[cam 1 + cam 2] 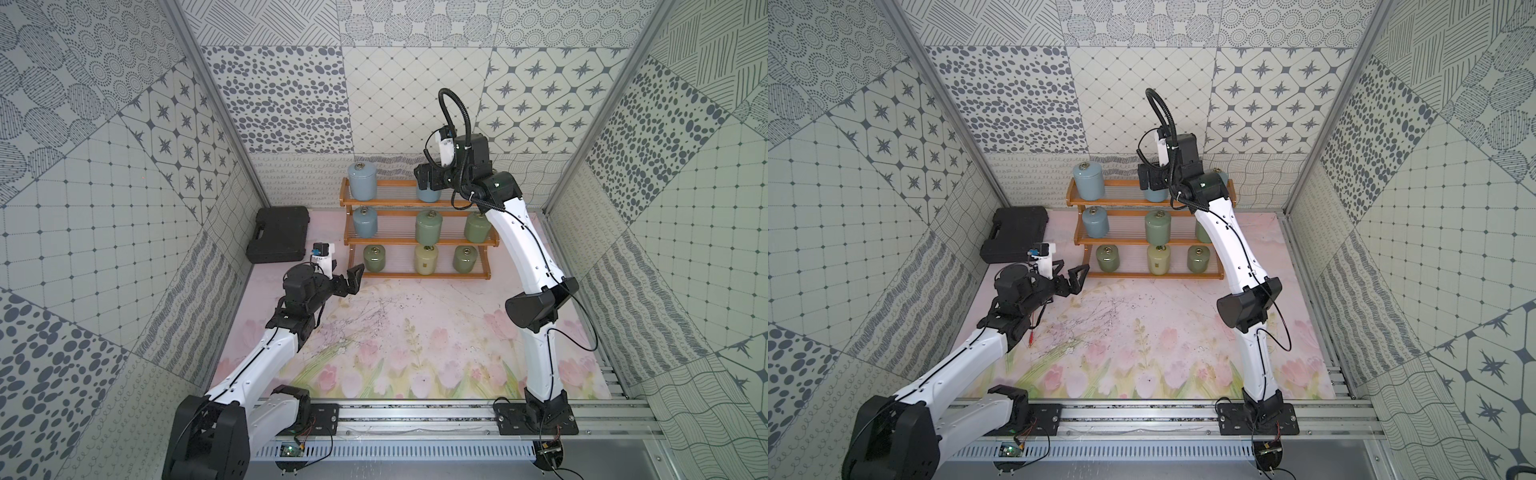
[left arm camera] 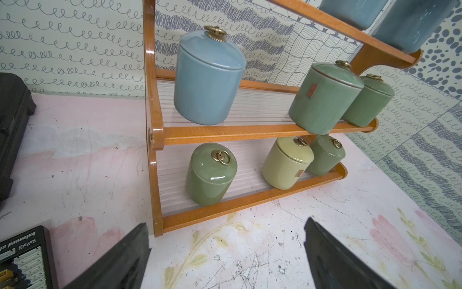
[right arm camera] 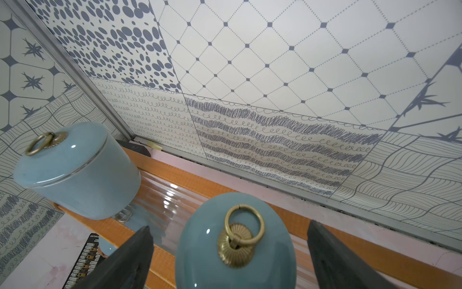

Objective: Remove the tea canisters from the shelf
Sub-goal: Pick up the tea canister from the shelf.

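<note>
Pink floral matting is laid over the counter (image 1: 415, 316), and its near part is left bare, presumably as room for what is taken down. Farther in on the left, the left arm (image 1: 257, 353) is held low, its jaws spread fully and empty, aimed at the sage green canister (image 2: 211, 175) at the left end of the bottom tier, near it but apart. The cream canister (image 2: 287, 162) is seen next along that tier. The shelf (image 1: 395, 241) is set at the far side, with a black case (image 1: 277, 235) to its left. Every one of the tea canisters (image 1: 362, 183) in view is upright on its tiers; none has been removed. At the top tier the right arm (image 1: 519, 249) is raised so that its jaws, wide open and holding nothing, are placed either side of the middle light blue canister (image 3: 200, 250), judged to be the approach for a grasp below the domed lid
</note>
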